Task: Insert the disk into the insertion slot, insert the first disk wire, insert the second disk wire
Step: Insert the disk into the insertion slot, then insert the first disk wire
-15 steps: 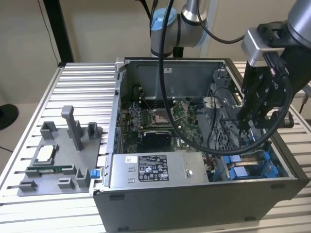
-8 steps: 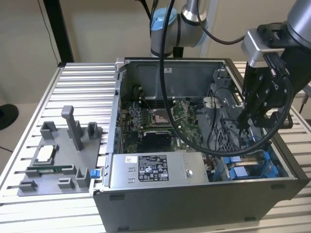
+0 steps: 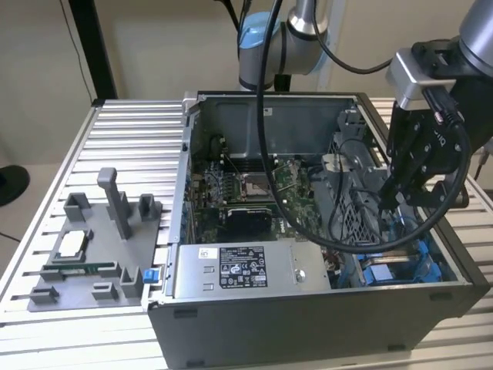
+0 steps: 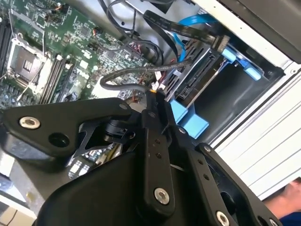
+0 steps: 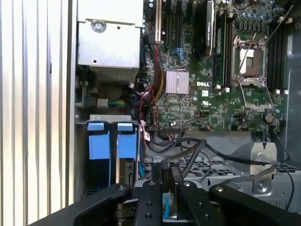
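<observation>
Tool (image 4: 155, 94) closed on the end of a black wire (image 4: 117, 75), inside the case (image 3: 308, 316), beside the slot (image 5: 211, 167).

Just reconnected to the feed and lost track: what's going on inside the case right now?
The arm's gripper hangs down inside the open computer case, at the insertion slot on the exterior view's right. The disk, in its blue frame, looks seated in that slot. In the second wrist view the gripper's tip sits among loose black wires beside the disk. I cannot tell whether it holds one, or whether any wire is plugged in.
</observation>
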Available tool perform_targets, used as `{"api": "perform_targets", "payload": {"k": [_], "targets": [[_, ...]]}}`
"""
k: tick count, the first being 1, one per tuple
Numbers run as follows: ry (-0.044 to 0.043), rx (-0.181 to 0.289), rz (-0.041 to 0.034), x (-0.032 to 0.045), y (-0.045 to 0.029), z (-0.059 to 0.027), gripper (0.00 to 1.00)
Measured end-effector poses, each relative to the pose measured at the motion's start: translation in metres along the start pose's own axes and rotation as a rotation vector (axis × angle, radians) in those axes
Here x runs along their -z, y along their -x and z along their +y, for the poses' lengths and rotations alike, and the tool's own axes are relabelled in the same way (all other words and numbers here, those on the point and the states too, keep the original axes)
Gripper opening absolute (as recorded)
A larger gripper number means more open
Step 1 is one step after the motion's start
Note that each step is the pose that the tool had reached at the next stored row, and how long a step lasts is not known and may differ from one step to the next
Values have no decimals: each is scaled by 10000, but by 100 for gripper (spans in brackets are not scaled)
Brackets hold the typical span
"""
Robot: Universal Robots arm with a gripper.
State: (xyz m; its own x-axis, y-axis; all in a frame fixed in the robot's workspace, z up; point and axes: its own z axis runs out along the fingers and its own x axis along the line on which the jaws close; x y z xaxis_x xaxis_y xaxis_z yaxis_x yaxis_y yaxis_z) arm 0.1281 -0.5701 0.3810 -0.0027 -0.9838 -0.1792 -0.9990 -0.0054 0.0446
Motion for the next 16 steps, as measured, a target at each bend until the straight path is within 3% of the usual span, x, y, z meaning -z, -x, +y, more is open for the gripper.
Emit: {"api": "perform_targets", "payload": {"k": [5,9,11,16], "targets": [[5,24,30,-5,-76,-70,0],[7,36,152,-19,-125,-96,0],[7,40,275,-23,-134,-99,0],[-37,48,662,-33,-144,-101,0]]}}
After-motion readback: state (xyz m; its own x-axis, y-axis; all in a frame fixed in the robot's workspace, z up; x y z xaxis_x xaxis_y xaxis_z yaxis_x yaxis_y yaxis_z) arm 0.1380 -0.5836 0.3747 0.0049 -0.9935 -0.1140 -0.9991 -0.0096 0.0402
